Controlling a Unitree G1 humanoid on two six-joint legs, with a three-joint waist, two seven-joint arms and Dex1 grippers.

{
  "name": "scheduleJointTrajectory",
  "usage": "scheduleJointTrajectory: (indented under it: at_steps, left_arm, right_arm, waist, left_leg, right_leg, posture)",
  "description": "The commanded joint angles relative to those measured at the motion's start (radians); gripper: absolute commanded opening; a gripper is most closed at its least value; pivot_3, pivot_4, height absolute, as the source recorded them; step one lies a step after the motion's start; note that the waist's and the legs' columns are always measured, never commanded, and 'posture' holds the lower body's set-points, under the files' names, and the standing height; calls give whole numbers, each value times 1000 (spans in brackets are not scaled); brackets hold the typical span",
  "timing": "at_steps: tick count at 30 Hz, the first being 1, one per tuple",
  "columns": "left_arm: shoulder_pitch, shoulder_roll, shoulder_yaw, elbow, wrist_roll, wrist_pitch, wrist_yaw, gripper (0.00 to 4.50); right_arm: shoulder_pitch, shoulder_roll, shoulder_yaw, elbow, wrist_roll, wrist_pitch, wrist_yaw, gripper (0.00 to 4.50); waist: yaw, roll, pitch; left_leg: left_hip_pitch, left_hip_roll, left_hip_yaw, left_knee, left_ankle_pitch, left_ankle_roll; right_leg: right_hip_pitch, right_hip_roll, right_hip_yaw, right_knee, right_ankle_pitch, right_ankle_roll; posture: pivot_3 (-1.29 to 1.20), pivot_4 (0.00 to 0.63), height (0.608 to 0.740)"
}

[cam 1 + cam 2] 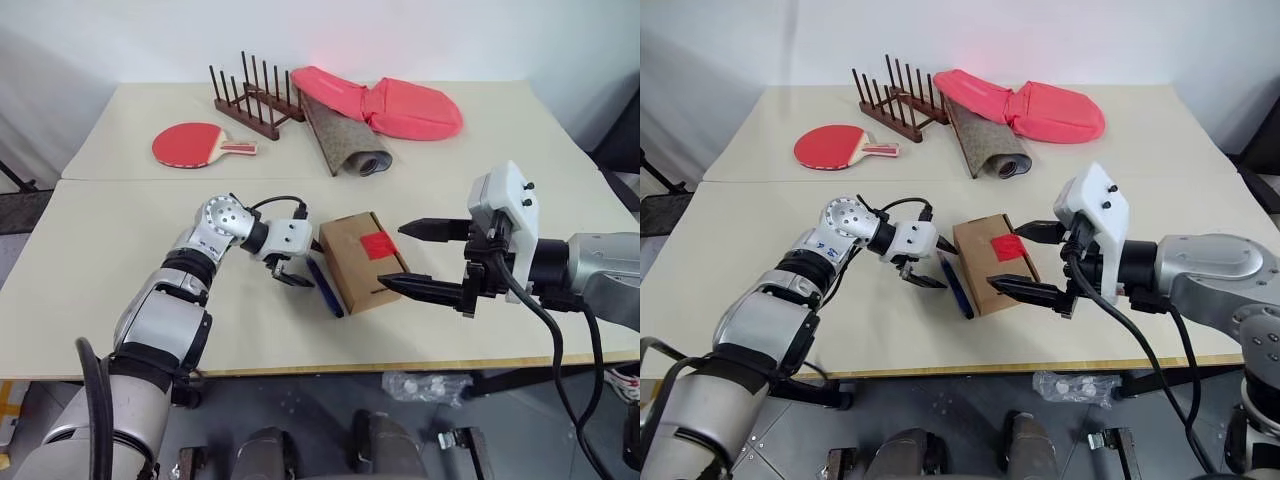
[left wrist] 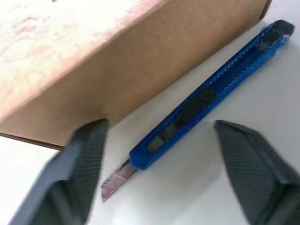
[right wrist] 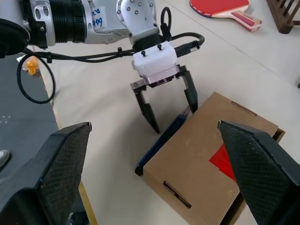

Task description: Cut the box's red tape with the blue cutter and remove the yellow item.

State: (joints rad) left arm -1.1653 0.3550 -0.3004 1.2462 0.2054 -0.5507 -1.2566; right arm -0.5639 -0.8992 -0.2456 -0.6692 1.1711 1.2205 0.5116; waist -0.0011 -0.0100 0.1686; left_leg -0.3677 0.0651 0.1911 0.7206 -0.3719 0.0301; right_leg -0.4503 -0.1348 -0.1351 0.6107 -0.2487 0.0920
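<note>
Blue cutter [image 2: 211, 91] lies flat on the table [image 1: 120, 240], right alongside the box [image 1: 362, 258] on the side facing the L gripper [image 1: 923, 270]; a short length of blade shows at one end. L gripper is low over it, fingers parted and straddling the cutter's body, one finger on the box side, the other on the open-table side. No contact w/ cutter visible; nothing held. Cutter sits between the fingertips [image 3: 151, 123], approx. centred in the gap.

Box is closed, flat on table, just beyond the L gripper's tips. Red tape [image 1: 379, 244] sits on the lid, toward the edge nearest the R gripper [image 1: 420, 258].

R gripper hovers at the box's opposite side, jaws at wide spread, empty; one finger above the taped edge, the other by the box's near corner. Clearly apart from the box.

Far side of table, well apart from both grippers: red ping-pong paddle [image 1: 192, 144], wooden dish rack [image 1: 255, 98], rolled mat [image 1: 345, 140], pink-red oven mitt [image 1: 385, 102].
</note>
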Motion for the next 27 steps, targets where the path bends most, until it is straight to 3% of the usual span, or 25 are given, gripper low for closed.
scheduleJointTrajectory:
  at_steps: [1,5,9,16,25,27]
  left_arm:
    - [30,-10,-40,48,66,50,0,3050]
    - [31,-7,-53,53,82,66,-2,3050]
    - [38,3,-70,56,101,76,6,2204]
    - [48,9,-89,63,114,111,-2,2204]
    - [76,52,-81,38,83,122,-109,80]
    - [85,67,-74,21,72,121,-130,12]
  right_arm:
    - [1,-23,-35,-27,43,-16,-38,4500]
    - [4,-35,-32,-26,66,-24,-62,4500]
    - [10,-46,-33,-25,84,-31,-81,4500]
    - [11,-60,-23,-21,109,-50,-106,4500]
    - [14,-79,-16,-12,131,-63,-119,4500]
    - [12,-83,-7,-7,126,-70,-112,4500]
  waist:
    - [0,0,0]
    - [0,0,-1]
    - [0,0,-2]
    - [-3,-1,-8]
    - [-25,-2,-13]
    - [-32,-1,-14]
  left_leg:
    - [0,0,-1,0,0,0]
    - [0,0,-1,0,0,1]
    - [0,0,-1,0,0,1]
    - [1,1,-1,0,1,2]
    - [1,2,-1,-3,0,1]
    - [2,1,-1,-5,0,0]
  right_leg:
    - [1,-1,0,0,0,0]
    - [1,-1,-1,0,1,0]
    - [2,-1,-1,-1,1,1]
    - [2,-1,-1,-1,2,0]
    - [2,0,-1,-3,2,-1]
    - [2,2,-2,-4,2,-1]
  posture:
    - [0,150,740]
    - [0,150,740]
    - [0,150,740]
    - [0,150,740]
    - [0,150,740]
    - [0,150,740]
